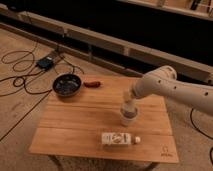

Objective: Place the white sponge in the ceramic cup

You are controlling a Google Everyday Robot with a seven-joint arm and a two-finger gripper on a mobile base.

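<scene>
The ceramic cup is small and whitish and stands right of the middle of the wooden table. My gripper comes in from the right on a pale arm. It points down directly over the cup's mouth, very close to the rim. The white sponge cannot be told apart from the gripper tip and the cup's opening; a pale shape sits there. The inside of the cup is partly hidden by the gripper.
A dark round bowl stands at the table's back left, with a small red object beside it. A clear bottle with a cap lies near the front edge. Cables and a small box lie on the floor to the left.
</scene>
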